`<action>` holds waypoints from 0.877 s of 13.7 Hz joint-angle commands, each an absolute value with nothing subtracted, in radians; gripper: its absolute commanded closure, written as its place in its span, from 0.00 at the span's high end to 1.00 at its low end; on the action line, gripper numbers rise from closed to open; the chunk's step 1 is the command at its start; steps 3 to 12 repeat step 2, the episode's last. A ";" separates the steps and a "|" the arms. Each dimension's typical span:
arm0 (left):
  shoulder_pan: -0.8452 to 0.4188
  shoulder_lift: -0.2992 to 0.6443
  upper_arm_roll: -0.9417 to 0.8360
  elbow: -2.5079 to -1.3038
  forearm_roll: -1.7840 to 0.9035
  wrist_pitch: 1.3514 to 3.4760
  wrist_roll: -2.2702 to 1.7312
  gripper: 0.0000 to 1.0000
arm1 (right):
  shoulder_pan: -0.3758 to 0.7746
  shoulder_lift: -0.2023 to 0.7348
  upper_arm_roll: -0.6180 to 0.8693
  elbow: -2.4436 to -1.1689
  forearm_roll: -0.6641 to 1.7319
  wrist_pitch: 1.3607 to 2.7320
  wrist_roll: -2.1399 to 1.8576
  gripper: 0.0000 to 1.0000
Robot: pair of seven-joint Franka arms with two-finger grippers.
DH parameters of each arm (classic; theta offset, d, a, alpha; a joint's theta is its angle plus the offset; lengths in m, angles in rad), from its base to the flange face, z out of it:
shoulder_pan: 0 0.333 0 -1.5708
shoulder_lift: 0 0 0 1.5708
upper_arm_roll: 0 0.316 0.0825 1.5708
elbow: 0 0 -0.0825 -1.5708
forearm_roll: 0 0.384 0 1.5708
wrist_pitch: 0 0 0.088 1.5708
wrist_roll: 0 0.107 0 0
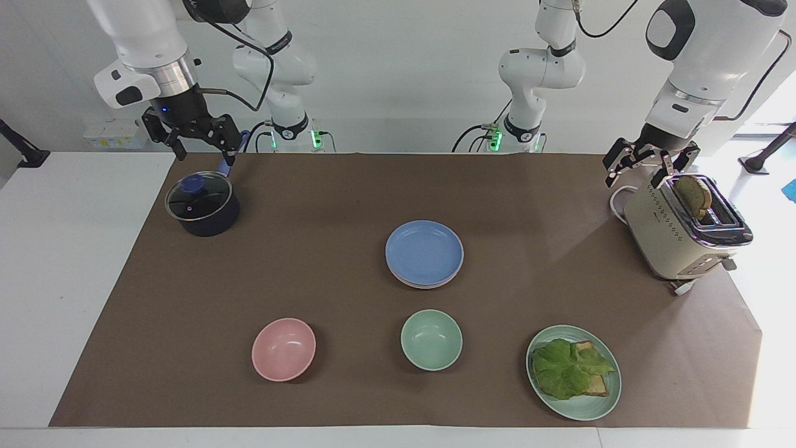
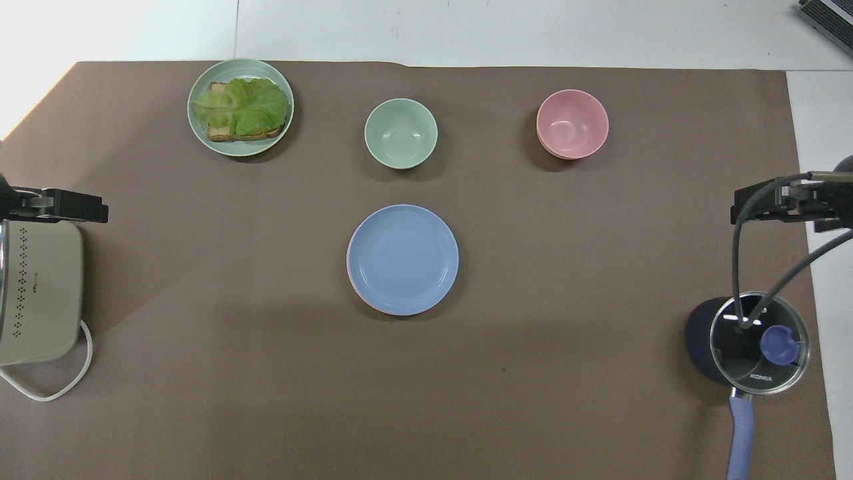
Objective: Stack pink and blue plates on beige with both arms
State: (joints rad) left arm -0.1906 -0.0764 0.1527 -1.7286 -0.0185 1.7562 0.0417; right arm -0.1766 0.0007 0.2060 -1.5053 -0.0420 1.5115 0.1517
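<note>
Blue plate [image 1: 424, 251] tops the pink plate [image 1: 410, 280] mid-tabletop; left end effector [image 1: 647, 167] over the toaster [image 1: 681, 233] and right end effector [image 1: 198, 149] over the saucepan [image 1: 202, 206] hang released, empty.

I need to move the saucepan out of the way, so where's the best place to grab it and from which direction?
Probably by its long blue handle, which sticks out from the saucepan toward the robots. Come straight down from above, jaws across its width. The right gripper hangs open away from that end; the round body and glass lid look too wide.
</note>
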 commanded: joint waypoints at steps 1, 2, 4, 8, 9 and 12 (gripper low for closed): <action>-0.181 -0.081 0.146 -1.717 -0.002 1.735 0.048 1.00 | -0.186 -0.014 0.209 -1.517 -0.017 1.500 0.129 1.00; -0.181 -0.081 0.146 -1.717 -0.002 1.735 0.048 1.00 | -0.186 -0.014 0.209 -1.517 -0.015 1.500 0.129 1.00; -0.181 -0.081 0.146 -1.717 -0.002 1.735 0.048 1.00 | -0.186 -0.014 0.209 -1.517 -0.015 1.500 0.129 1.00; -0.181 -0.081 0.146 -1.717 -0.002 1.735 0.048 1.00 | -0.186 -0.014 0.209 -1.517 -0.015 1.500 0.129 1.00; -0.181 -0.081 0.146 -1.717 -0.002 1.735 0.048 1.00 | -0.186 -0.014 0.209 -1.517 -0.015 1.500 0.129 1.00; -0.181 -0.081 0.146 -1.717 -0.002 1.735 0.048 1.00 | -0.186 -0.014 0.209 -1.517 -0.015 1.500 0.129 1.00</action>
